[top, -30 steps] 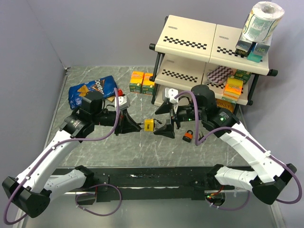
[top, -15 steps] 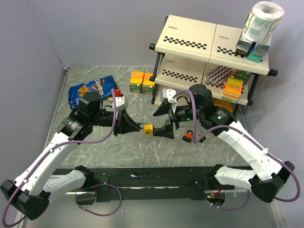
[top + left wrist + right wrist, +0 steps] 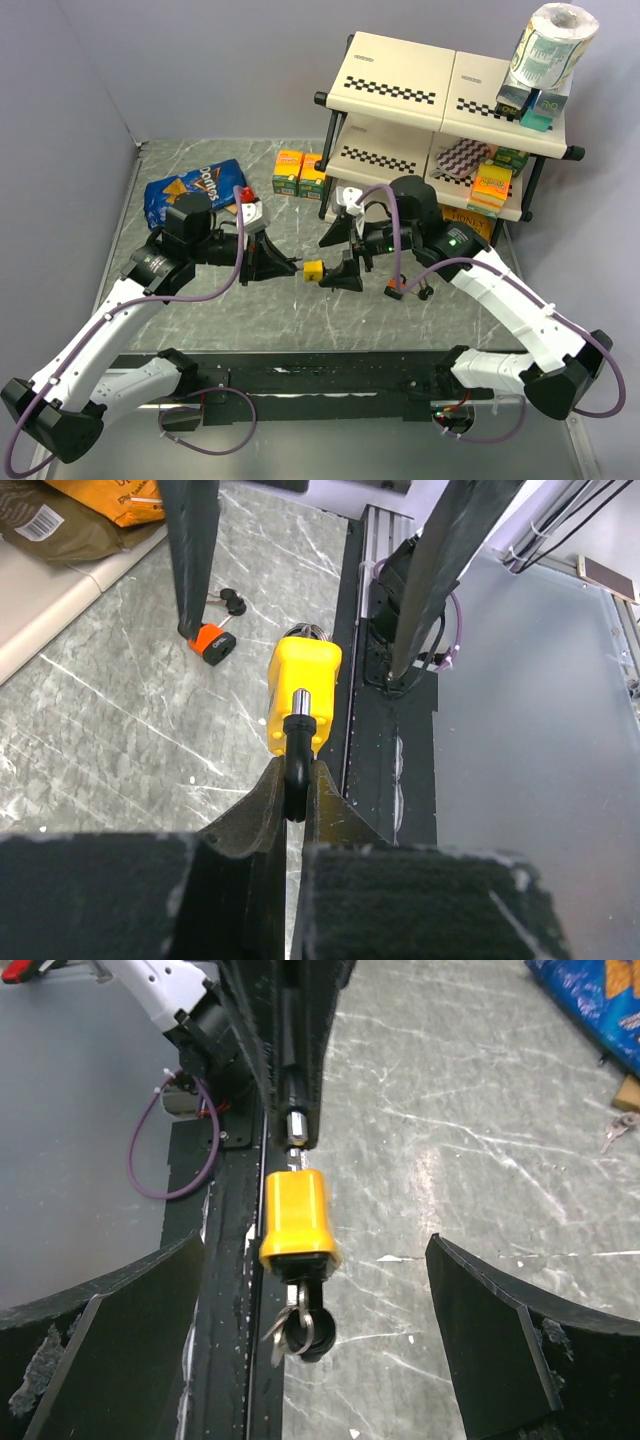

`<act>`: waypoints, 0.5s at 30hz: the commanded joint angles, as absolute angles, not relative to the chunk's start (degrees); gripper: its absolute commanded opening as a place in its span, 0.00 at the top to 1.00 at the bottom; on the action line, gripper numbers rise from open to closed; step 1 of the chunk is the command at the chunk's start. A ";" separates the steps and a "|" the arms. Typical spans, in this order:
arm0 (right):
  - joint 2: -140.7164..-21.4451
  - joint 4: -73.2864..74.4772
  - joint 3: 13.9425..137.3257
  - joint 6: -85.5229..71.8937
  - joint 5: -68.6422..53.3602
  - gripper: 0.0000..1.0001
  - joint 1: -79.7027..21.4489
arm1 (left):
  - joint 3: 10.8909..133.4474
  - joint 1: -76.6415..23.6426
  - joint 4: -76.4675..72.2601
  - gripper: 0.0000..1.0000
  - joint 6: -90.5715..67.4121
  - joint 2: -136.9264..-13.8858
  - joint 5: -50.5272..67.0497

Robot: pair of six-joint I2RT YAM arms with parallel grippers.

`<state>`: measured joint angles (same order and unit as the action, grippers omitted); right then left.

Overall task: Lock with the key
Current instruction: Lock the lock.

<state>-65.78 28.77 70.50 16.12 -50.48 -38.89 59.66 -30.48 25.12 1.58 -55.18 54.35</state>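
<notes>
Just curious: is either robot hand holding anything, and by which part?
The left hand pinches the yellow padlock by its shackle; the right hand holds nothing.

A robotics lab bench: plain grey partition walls (image 3: 200, 70) behind the cream three-tier shelf rack (image 3: 392, 72), black arm-mounting rail (image 3: 330, 375) before it.

Grey marbled table (image 3: 210, 305): blue chip bag (image 3: 193, 190) laid rear left; two orange-yellow boxes (image 3: 299, 172) set just beside three-tier shelf (image 3: 440, 110); orange padlock (image 3: 397, 289) laid centre-right. Paper roll (image 3: 556, 40) stood on shelf top.
</notes>
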 commanded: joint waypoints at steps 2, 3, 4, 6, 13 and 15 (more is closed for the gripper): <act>-66.88 27.51 72.86 16.79 -51.94 0.02 -40.17 | 61.35 -30.59 20.04 0.99 0.35 -53.70 57.30; -67.06 27.42 72.77 16.96 -51.86 0.02 -40.51 | 61.17 -30.59 19.78 0.99 0.35 -53.61 57.39; -67.41 27.33 72.77 17.14 -51.42 0.04 -40.95 | 61.08 -30.59 19.34 0.99 0.35 -53.61 57.48; -67.67 26.90 72.60 17.31 -50.80 0.07 -41.31 | 61.08 -30.59 18.99 0.99 -1.84 -53.70 57.74; -69.43 27.42 73.65 18.63 -50.71 0.40 -42.10 | 60.47 -30.59 17.40 0.99 -3.78 -53.52 57.92; -69.78 27.86 73.56 19.16 -50.80 0.48 -42.71 | 60.38 -30.59 17.23 0.99 -3.87 -53.52 57.83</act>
